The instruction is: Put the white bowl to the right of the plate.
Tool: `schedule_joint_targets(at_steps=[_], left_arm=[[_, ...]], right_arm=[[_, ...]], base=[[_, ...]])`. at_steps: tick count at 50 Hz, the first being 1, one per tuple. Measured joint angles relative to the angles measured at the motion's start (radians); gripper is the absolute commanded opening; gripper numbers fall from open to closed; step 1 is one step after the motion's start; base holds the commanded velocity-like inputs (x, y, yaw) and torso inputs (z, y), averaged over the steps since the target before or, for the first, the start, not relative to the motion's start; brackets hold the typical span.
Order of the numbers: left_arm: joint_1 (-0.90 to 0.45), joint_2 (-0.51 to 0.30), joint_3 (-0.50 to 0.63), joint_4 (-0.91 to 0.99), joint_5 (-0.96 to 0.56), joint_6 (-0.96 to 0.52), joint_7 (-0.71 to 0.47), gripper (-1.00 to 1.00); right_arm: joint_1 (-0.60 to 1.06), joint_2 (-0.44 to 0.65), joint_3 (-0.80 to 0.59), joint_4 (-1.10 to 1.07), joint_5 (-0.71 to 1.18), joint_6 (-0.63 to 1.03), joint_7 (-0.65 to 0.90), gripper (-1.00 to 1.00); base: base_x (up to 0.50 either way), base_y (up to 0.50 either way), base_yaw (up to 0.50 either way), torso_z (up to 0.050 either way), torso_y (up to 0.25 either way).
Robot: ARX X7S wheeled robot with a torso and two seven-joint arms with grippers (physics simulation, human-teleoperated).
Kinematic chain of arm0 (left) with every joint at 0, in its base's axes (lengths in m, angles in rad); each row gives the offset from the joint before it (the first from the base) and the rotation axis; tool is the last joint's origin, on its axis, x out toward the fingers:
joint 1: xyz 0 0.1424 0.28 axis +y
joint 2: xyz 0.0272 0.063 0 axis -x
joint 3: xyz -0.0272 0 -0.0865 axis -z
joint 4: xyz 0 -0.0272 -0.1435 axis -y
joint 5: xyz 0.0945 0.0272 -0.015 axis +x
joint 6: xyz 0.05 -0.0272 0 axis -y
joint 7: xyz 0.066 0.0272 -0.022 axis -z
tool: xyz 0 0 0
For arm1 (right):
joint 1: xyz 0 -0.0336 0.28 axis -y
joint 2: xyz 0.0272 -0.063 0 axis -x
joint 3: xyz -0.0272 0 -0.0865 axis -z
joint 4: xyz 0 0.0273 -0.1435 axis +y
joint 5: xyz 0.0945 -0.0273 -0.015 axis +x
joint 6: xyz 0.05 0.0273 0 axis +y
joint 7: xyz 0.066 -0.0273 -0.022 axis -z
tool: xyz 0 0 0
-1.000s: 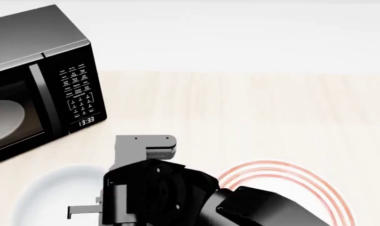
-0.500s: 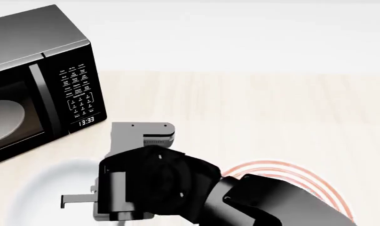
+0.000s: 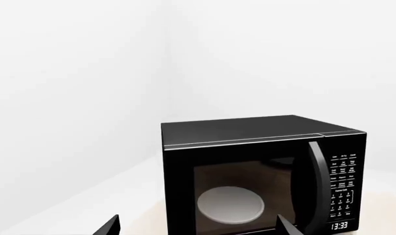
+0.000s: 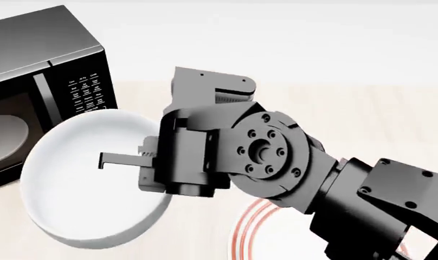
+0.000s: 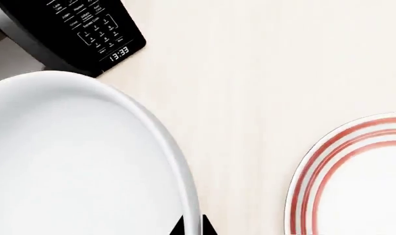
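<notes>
A pale, faintly grained wooden table stood before blank white walls. At its left sat a boxy glossy black microwave, partly cut off, a pale disc dim behind its dark glass. The plain glossy white deep bowl hung tilted, left of the flat red-ringed plate, itself mostly hidden by the arm. The right gripper had its jaws pinched on the bowl's rim. The left gripper showed only two dark tips, spread wide and empty.
</notes>
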Motion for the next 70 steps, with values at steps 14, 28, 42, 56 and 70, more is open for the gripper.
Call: schedule_joint_targets(at_steps=[14,28,42,56,70], left_arm=[[-0.006,-0.006,0.022,-0.007,0.011,-0.001,-0.011,1.0],[-0.022,-0.018,0.049,-0.002,0.019,-0.027,-0.026,1.0],[-0.034,-0.029,0.079,0.001,0.026,-0.046,-0.035,1.0],[-0.034,-0.031,0.111,-0.025,0.044,-0.024,-0.038,1.0],[-0.035,-0.034,0.139,-0.042,0.063,-0.013,-0.046,1.0]], right_arm=[[0.055,0.128,0.038,0.045,0.026,0.031,-0.019,-1.0],[0.064,0.266,0.057,0.132,0.031,0.053,-0.074,-1.0],[0.03,0.394,0.062,0.223,0.025,0.055,-0.131,-1.0],[-0.02,0.555,0.081,0.203,0.037,0.012,-0.129,-1.0],[-0.08,0.71,0.105,0.18,0.07,-0.042,-0.127,-1.0]], base=[[0.0,0.0,0.0,0.0,0.0],[0.0,0.0,0.0,0.0,0.001],[0.0,0.0,0.0,0.0,0.001],[0.0,0.0,0.0,0.0,0.001],[0.0,0.0,0.0,0.0,0.0]])
